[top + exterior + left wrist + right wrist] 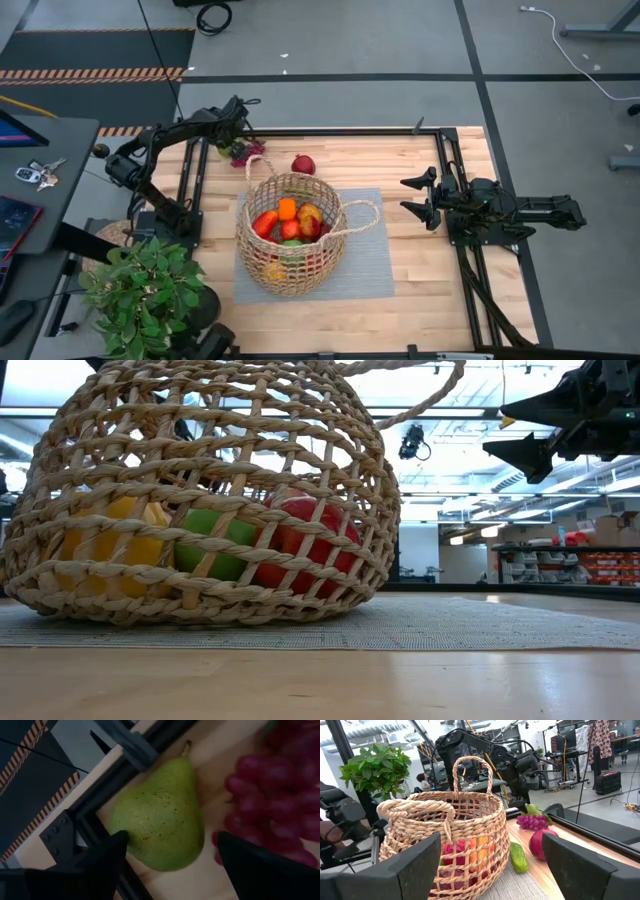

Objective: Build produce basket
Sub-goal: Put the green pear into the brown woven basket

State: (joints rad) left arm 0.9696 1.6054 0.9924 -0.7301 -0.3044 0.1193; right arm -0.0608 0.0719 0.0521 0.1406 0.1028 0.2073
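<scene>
Honestly, the pear (pixel 161 815) looked like the next thing to go in, and it seemed an easy grab: smooth, hard toy skin, probably light and a bit slippery, so I'd have pinched it across the fat belly rather than the narrow neck. It lay at the table's far-left corner, right against the black frame rail (pixel 107 795), with the grape bunch (pixel 272 800) just beside it. The grapes looked lumpier and maybe softer, so taking them around the middle of the cluster seemed safest.

The left gripper (pixel 238 132) hovered over that corner with its jaws spread wide either side of the pear, holding nothing. The right gripper (pixel 422 197) waited well off to the right, jaws also wide and empty.

The basket (pixel 291 235) sat mid-table on a grey mat (pixel 370 262), already holding red, orange, yellow and green pieces. A dark red fruit (pixel 303 164) and a cucumber (pixel 518 857) were out on the table, on the basket's far side.

The table was pale wood planks (pixel 440 300), flat and fairly slick-looking. A potted plant (pixel 140 285) stood at the near left, with a workshop room behind.
</scene>
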